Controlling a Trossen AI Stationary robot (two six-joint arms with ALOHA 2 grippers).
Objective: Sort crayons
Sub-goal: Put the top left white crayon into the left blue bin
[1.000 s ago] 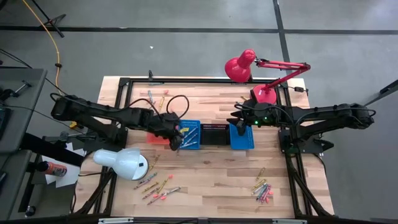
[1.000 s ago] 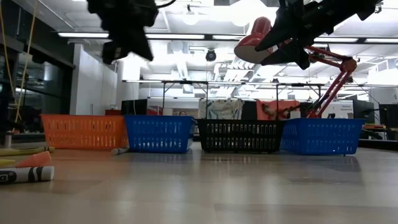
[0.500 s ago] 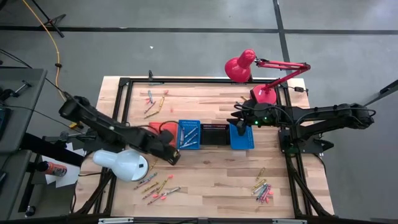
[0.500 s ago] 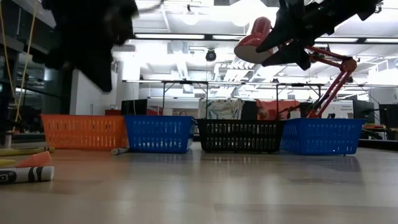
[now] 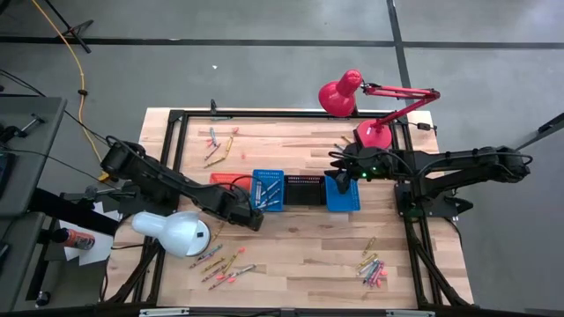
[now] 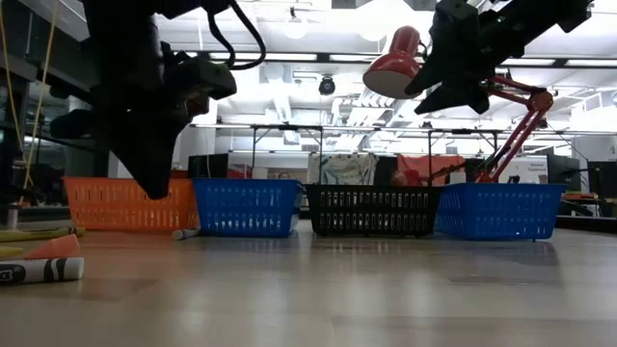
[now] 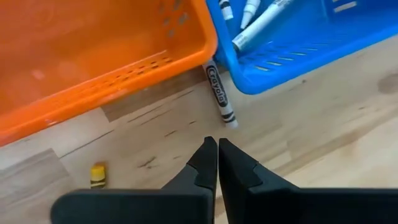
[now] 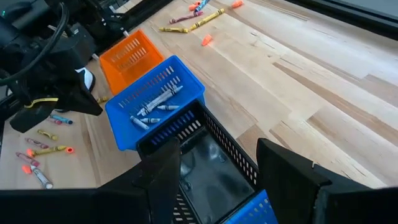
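high view: left gripper [image 5: 256,220] hangs near crayons [image 5: 222,262] scattered on the bench [image 5: 300,255]. left wrist view: its jaws are closed, empty, above a grey crayon [image 7: 220,96]. right wrist view: right gripper [image 8: 217,163] jaws spread wide, empty, over the black basket [image 8: 205,165].

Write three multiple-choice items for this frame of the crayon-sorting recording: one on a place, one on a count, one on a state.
1. Where does the grey crayon lie?
A. on the table by the gap between the orange basket and the neighbouring blue basket
B. inside the black basket
C. under the red lamp

2. How many baskets stand in the row?
A. two
B. four
C. six

3. How is the left gripper?
A. shut, empty
B. wide open
C. shut on a crayon

Answers: 1 A, the left wrist view shows it there on the wood. 2 B, orange, blue, black, blue in the low view. 3 A, fingers meet with nothing between.
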